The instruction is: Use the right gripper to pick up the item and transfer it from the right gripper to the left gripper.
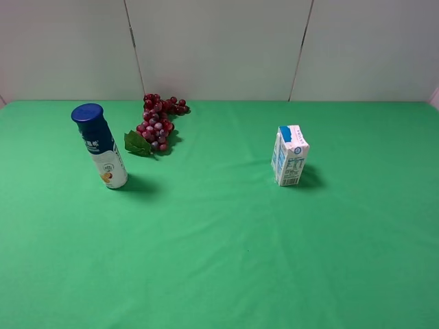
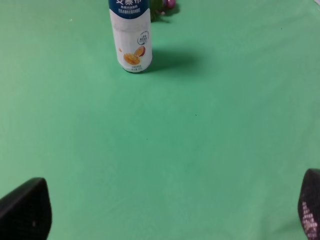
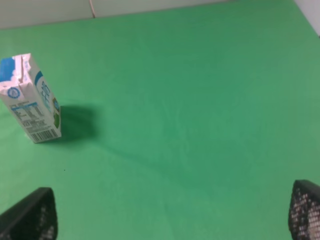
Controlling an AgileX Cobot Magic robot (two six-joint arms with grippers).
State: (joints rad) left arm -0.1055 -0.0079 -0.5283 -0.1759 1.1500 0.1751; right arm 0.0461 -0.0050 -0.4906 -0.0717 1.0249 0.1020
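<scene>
The item, a small white drink carton [image 1: 289, 155] with blue print and a folded top, stands upright on the green cloth right of centre. It also shows in the right wrist view [image 3: 31, 98], far from the fingers. My right gripper [image 3: 172, 212] is open and empty; only its two fingertips [image 3: 31, 216] show. My left gripper [image 2: 167, 210] is open and empty above bare cloth, with its fingertips [image 2: 25, 210] at the frame's edges. Neither gripper shows in the exterior high view.
A blue-capped white bottle [image 1: 101, 146] stands at the left; it also shows in the left wrist view [image 2: 131, 34]. A red grape bunch [image 1: 157, 122] with a green leaf lies behind it. A grey wall [image 1: 219, 48] bounds the table's far edge.
</scene>
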